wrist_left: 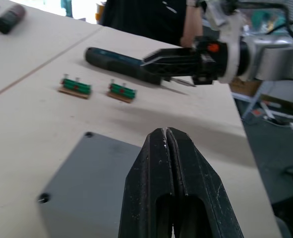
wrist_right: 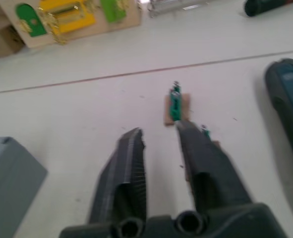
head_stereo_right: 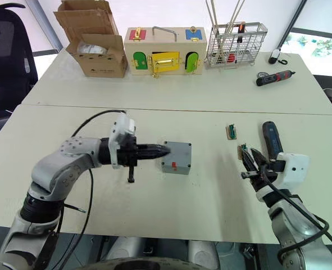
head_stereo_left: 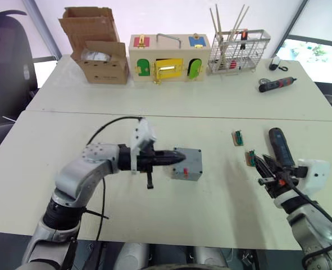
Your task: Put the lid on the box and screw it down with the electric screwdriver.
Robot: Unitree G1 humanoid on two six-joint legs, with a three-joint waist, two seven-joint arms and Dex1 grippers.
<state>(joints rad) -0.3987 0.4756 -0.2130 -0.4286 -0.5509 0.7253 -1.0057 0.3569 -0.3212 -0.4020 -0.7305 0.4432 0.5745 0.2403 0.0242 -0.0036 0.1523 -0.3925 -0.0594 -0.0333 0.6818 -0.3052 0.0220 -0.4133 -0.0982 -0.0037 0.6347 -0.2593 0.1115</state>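
On the white table (head_stereo_left: 222, 107) the box (head_stereo_left: 188, 164) already carries its lid (wrist_left: 94, 171), under the left hand (head_stereo_left: 177, 158), fingers together. Right hand (head_stereo_left: 265, 167), fingers apart, must next grasp the electric screwdriver (head_stereo_left: 280, 147) just beside it.

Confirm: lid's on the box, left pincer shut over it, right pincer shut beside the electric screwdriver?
One thing is off: the right pincer is open, not shut; the right wrist view shows a clear gap between its fingers. The rest holds: the lid sits on the box, the left pincer is shut over it, and the electric screwdriver lies on the table beside the right pincer.
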